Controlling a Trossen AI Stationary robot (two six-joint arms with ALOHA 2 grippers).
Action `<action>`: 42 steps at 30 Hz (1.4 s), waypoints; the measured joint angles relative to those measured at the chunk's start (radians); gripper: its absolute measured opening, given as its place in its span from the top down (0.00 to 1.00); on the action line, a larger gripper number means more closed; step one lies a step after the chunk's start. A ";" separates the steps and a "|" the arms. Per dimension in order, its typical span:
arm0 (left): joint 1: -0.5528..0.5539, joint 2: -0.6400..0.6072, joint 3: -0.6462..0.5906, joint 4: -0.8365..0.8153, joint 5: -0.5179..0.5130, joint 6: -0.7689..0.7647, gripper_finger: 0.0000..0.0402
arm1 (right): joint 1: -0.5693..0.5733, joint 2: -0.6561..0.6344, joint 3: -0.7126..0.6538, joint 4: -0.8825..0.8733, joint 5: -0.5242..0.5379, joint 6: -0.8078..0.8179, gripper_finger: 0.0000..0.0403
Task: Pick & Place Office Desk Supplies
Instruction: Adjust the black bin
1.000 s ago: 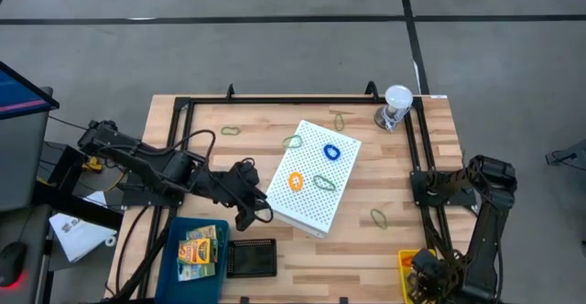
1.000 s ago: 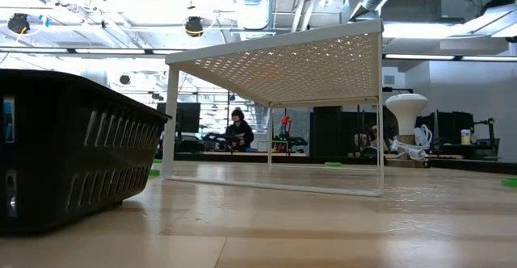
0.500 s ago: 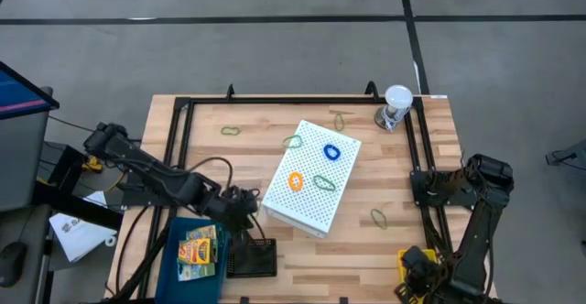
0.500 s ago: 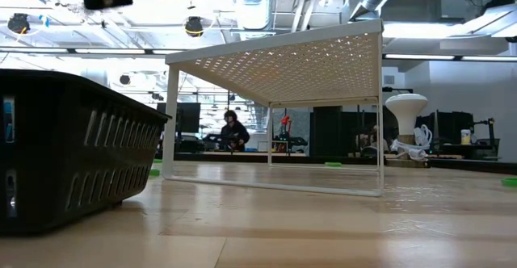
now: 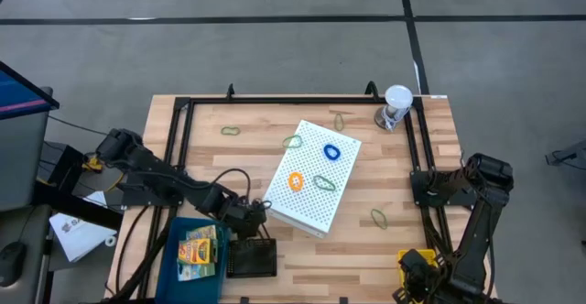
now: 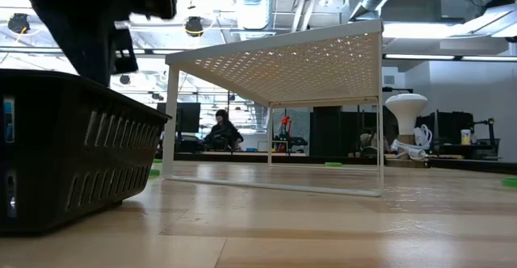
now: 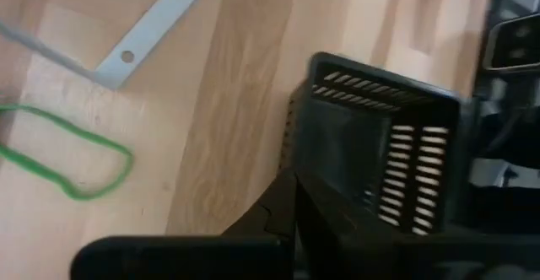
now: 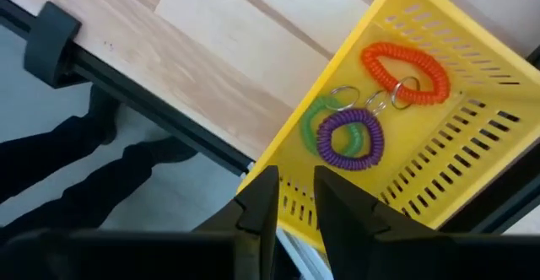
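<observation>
My left gripper [image 5: 254, 216] [image 7: 291, 217] hangs shut just above the black basket [image 5: 252, 259] [image 7: 380, 158], holding nothing that shows. A bright green band [image 7: 67, 158] lies on the wood beside it. Blue [image 5: 331, 152], orange [image 5: 296, 181] and olive [image 5: 324, 183] bands lie on the white perforated box [image 5: 307, 208]. Olive loops [image 5: 231, 131] [image 5: 379, 218] lie flat on the table. Crayon boxes [image 5: 201, 246] rest in a blue tray [image 5: 174, 267]. My right gripper [image 8: 294, 200] stands open over the yellow basket [image 8: 439, 170], which holds orange [image 8: 405, 71], green and purple [image 8: 350, 137] coils.
A lamp-like object with a rounded white top [image 5: 396, 105] stands at the far right corner. A black frame [image 5: 302, 101] runs round the table's far and side edges. The white box's foot [image 7: 126, 56] stands close to my left gripper. Bare wood lies between the white box and the near edge.
My left arm has swung toward the table's near edge and come down over the black basket; in the low view it has entered from the top left. My right gripper has drawn a little toward the near edge at the yellow basket.
</observation>
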 joint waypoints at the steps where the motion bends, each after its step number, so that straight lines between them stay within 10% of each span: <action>1: 0.005 0.015 0.000 0.005 0.000 0.013 1.00 | 0.000 -0.002 0.000 0.002 0.000 0.000 0.81; 42: -0.092 0.104 0.000 0.124 0.066 0.121 1.00 | -0.005 -0.018 0.017 0.038 0.000 0.000 0.81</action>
